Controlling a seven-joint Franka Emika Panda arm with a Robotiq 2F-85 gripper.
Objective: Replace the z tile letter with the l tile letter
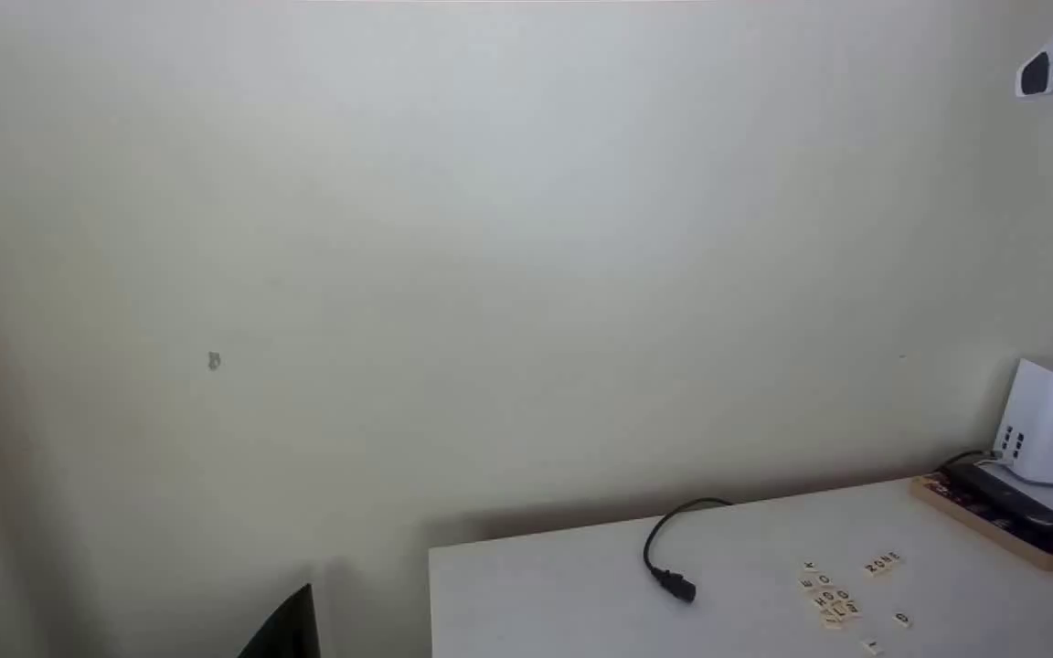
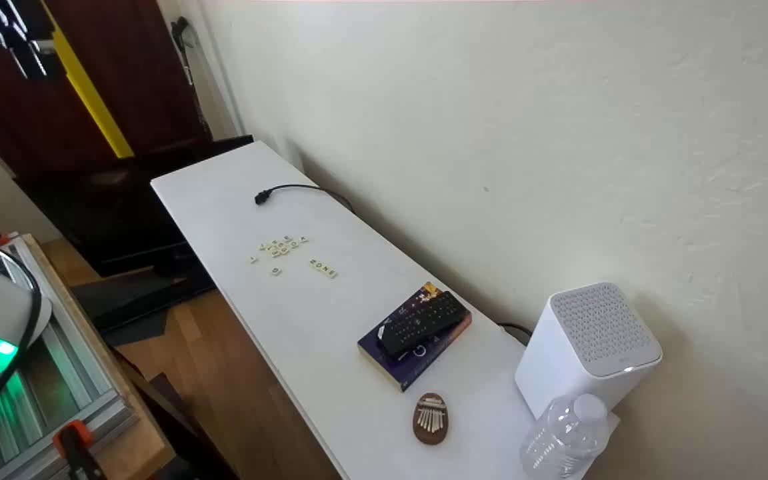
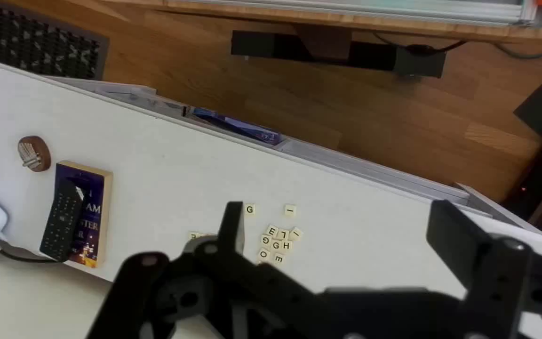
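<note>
The z tile [image 2: 314,263] begins a row of tiles reading ZONE on the white table; the z tile [image 1: 871,568] also shows in an exterior view. In the wrist view, the row's other end [image 3: 194,235] peeks out beside a finger [image 3: 230,226], which hides the z tile. Among a cluster of loose tiles lies the l tile [image 3: 282,234], upside down in that view, close against E, G and H tiles. High above the table my gripper [image 3: 339,219] stands wide open, nothing between its fingers. In an exterior view, only part of the arm shows at the right edge.
Single tiles, G [image 3: 250,209] and I [image 3: 290,210], lie near the cluster. A black cable [image 2: 297,187] rests by the wall. Beyond the row are a book [image 2: 391,370] bearing a remote [image 2: 417,323], a thumb piano [image 2: 431,419], a white router [image 2: 577,353] and a bottle [image 2: 567,437].
</note>
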